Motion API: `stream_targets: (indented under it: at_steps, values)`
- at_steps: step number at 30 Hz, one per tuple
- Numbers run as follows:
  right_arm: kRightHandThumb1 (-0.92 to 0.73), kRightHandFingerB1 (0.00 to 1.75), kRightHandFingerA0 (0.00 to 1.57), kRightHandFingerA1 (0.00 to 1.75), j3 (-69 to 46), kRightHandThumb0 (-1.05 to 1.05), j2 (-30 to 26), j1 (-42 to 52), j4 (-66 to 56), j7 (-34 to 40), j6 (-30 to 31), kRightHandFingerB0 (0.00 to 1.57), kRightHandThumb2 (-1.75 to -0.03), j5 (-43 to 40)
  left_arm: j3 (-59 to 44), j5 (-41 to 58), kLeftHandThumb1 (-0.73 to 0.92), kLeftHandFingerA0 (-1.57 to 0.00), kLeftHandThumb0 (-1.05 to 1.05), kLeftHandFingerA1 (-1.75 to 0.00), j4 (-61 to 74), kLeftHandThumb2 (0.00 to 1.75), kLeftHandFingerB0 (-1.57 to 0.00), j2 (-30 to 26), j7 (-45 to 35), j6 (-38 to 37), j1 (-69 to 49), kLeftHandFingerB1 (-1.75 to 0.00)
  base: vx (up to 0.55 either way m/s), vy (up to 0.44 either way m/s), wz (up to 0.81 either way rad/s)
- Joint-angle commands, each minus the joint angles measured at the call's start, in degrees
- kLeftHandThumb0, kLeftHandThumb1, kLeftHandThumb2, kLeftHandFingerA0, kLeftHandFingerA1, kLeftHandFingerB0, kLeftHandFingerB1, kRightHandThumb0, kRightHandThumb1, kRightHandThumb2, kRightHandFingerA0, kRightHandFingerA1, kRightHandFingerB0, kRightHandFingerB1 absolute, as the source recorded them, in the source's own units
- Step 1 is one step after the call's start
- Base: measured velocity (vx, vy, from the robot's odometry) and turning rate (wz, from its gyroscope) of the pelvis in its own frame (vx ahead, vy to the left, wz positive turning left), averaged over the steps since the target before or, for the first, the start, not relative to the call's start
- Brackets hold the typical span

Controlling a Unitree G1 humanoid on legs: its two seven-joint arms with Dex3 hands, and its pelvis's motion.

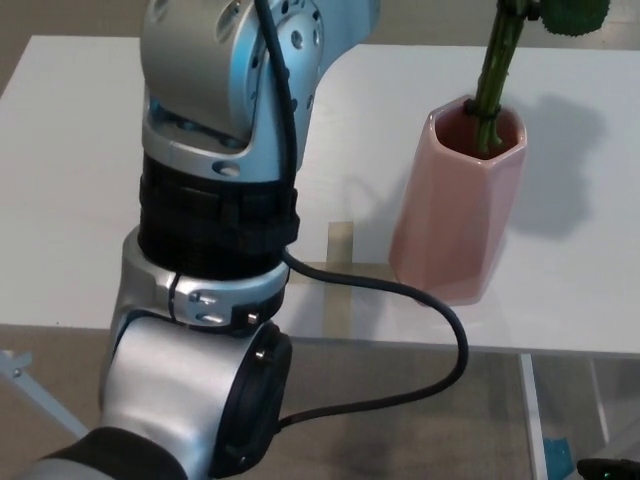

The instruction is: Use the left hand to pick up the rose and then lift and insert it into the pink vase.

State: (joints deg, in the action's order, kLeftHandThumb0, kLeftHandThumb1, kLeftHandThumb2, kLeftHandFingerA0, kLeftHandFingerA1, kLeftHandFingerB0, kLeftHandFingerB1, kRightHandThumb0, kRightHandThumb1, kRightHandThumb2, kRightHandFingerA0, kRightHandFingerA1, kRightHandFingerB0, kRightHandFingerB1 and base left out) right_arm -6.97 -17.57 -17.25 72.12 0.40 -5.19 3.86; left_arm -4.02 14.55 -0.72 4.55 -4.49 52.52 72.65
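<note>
The pink vase [461,200] stands upright on the white table [80,180], right of centre. The green rose stem [496,72] goes down into the vase's mouth, with a green leaf [575,14] at the top edge; the flower itself is out of frame. My left arm [215,200] fills the left of the head view as silver and black joints rising out of the top of the picture. Its hand is above the frame, so I cannot see it. My right hand does not show.
A black cable [420,300] loops from my arm over the table's front edge. A strip of tape [340,245] lies on the table left of the vase. Below the table edge are the floor and a metal frame [530,410].
</note>
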Motion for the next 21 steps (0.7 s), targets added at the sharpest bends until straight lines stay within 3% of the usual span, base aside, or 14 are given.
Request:
stream_targets:
  at_steps: [1, 21]
  values:
    - [-0.65, 0.39, 0.65, 0.43, -0.4, -0.29, -0.4, 0.0, 0.0, -0.4, 0.9, 0.54, -0.59, -0.6, 1.0, -0.6, 0.85, -1.03, -0.18, -1.35, -1.3, 0.64, -0.81, -1.0, -0.4, -3.4, 0.7, -0.81, 0.0, 0.0, 0.0]
    - [-0.65, 0.4, 0.64, 0.43, 0.0, -0.28, -0.3, -0.3, -0.7, -0.8, 0.6, 0.55, -0.59, -0.2, 4.1, -2.1, 0.84, -1.04, -0.17, -1.32, -5.6, 0.65, -0.82, -0.5, 1.0, -7.6, 0.2, -0.85, 0.0, 0.0, 0.0]
